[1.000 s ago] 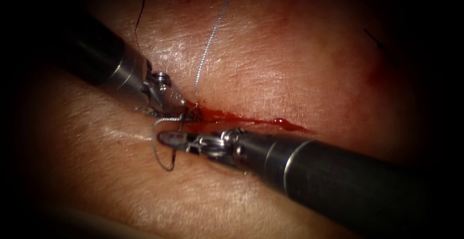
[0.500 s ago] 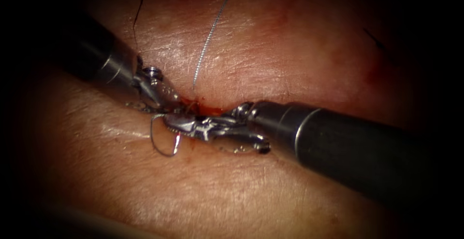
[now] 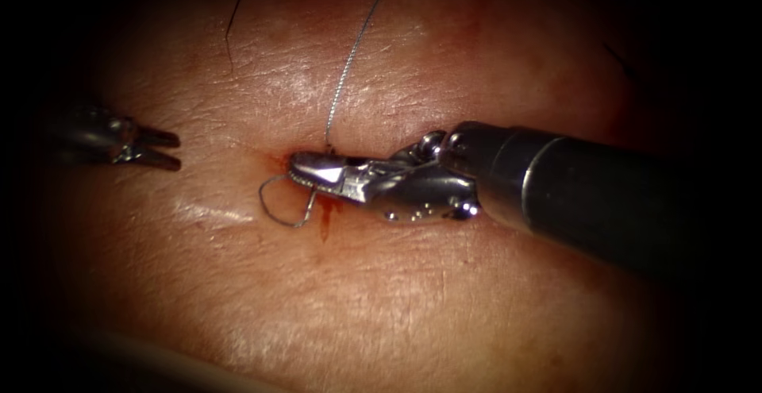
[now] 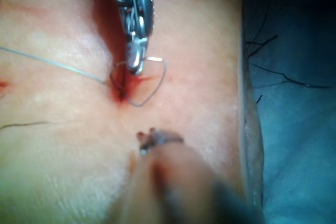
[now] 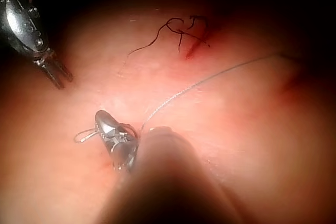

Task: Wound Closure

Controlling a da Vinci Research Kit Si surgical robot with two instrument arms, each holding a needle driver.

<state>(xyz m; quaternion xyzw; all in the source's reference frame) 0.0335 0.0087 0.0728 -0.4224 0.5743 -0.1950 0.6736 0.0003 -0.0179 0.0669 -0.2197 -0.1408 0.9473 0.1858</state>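
1. Thread loop: thin curved strand lying at the left end of the cut (image 3: 317, 167), arc bulging toward the endoscope view's left and downward. Long axis runs roughly left-right, along the cut line. Both ends curl back toward the right tool's tip; whether either end sits in the tissue (image 3: 381, 298) I can't tell.
2. Same loop in the left wrist view (image 4: 155, 80): open loop just beside the right tool's tip, over a red patch.
3. Thread (image 3: 353, 52): pale strand running from the cut's left end up and slightly right, out of the endoscope view's top edge. Straight, no slack visible.
4. No readable writing, brand or label on either tool or on the tissue.
5. Right tool (image 3: 305, 172): comes in from the right, shaft lying over the cut, jaws pressed together with the tip at the cut's left end. It is at the thread loop; tip is touching or just above the tissue.
6. Left tool (image 3: 163, 148): well apart from the cut, out at the left side, jaws spread a little, holding nothing. Also seen in the right wrist view (image 5: 59, 76), the two jaws parted, clear of the thread.
7. Red fluid (image 3: 324, 220): small streak just below the right tool's tip, near the thread loop.
8. Dark cut thread ends (image 5: 181, 30) lie on the tissue, away from both tools.
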